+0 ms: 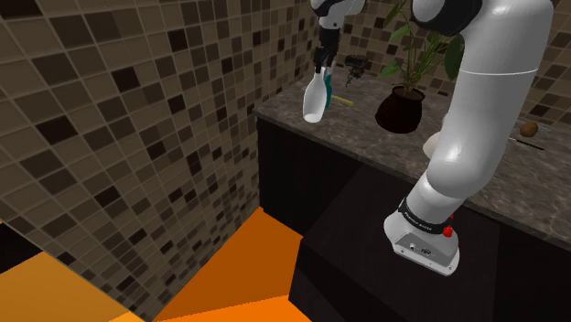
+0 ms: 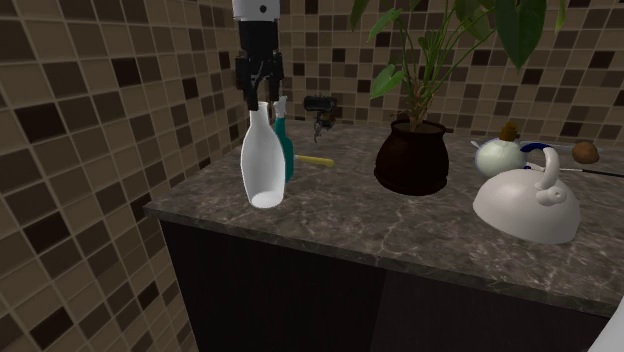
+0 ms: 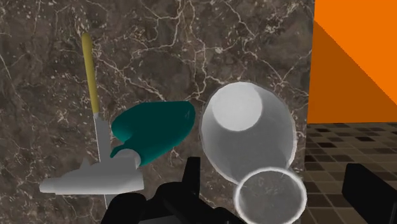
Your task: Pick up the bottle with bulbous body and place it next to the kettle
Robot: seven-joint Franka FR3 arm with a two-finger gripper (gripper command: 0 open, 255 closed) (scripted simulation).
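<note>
At the counter's end by the tiled wall, we see the open gripper [image 2: 262, 98] around the neck of the white bottle [image 2: 263, 160], its 2 fingers wide apart, 1 on either side. The bottle stands upright, bulbous body down, with its base on the marble counter [image 2: 400, 235]. In the wrist view its mouth is open, yet we can make out nothing inside. Just behind it a teal bottle [image 2: 286, 150] is half hidden, and a yellow-handled tool [image 2: 316, 160] lies beside that. A dark pot [image 2: 410, 160] holds a green plant [image 2: 520, 30], its leaves cut off at the top edge. The white kettle [image 2: 528, 205] sits well apart from the bottle, past the pot. A small dark object [image 2: 320, 105] by the wall is too unclear to name.
</note>
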